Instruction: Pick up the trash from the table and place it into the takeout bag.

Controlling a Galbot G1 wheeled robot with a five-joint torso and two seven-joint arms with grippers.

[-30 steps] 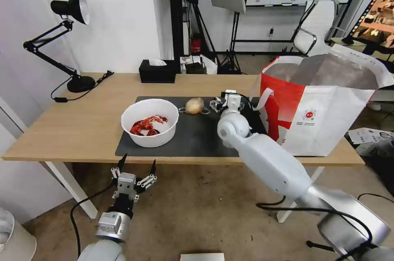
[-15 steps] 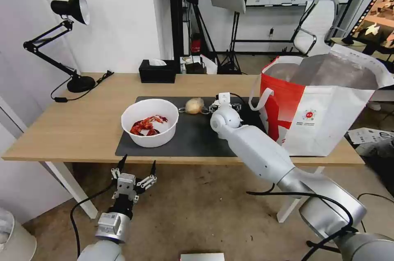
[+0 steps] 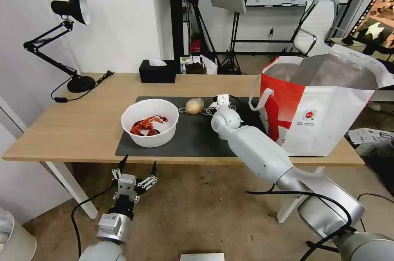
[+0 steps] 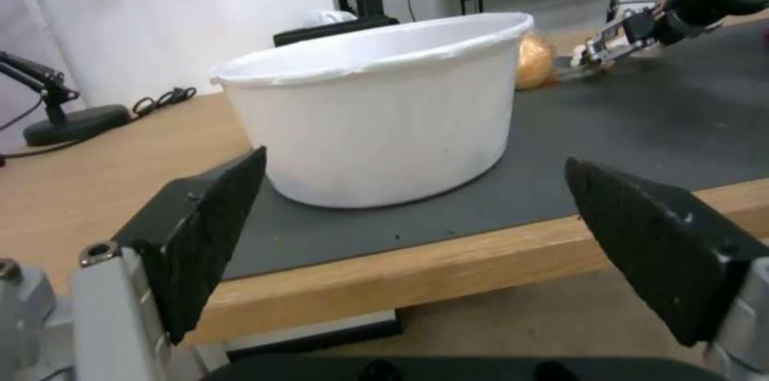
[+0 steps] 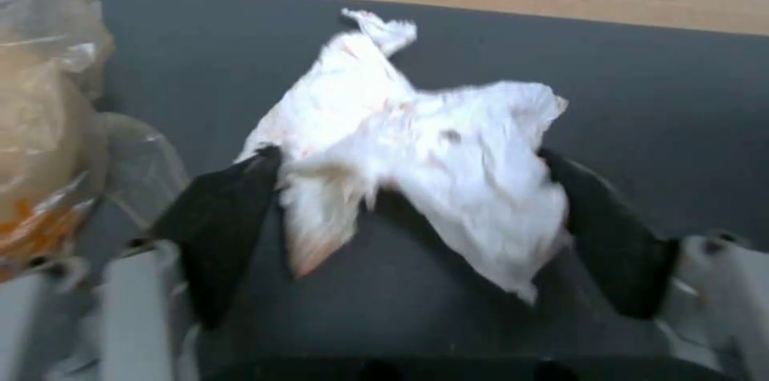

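Tissue is seen lying crumpled on the mat, btwn the spread fingers of the right gripper, both pads at its edges, not yet pinched. Bag w/ lump lies just beside. Left gripper is held open below the table edge, facing the bowl.

Mat on table: bowl, bagged lump, right gripper. Tote beside. Left gripper spread below edge.
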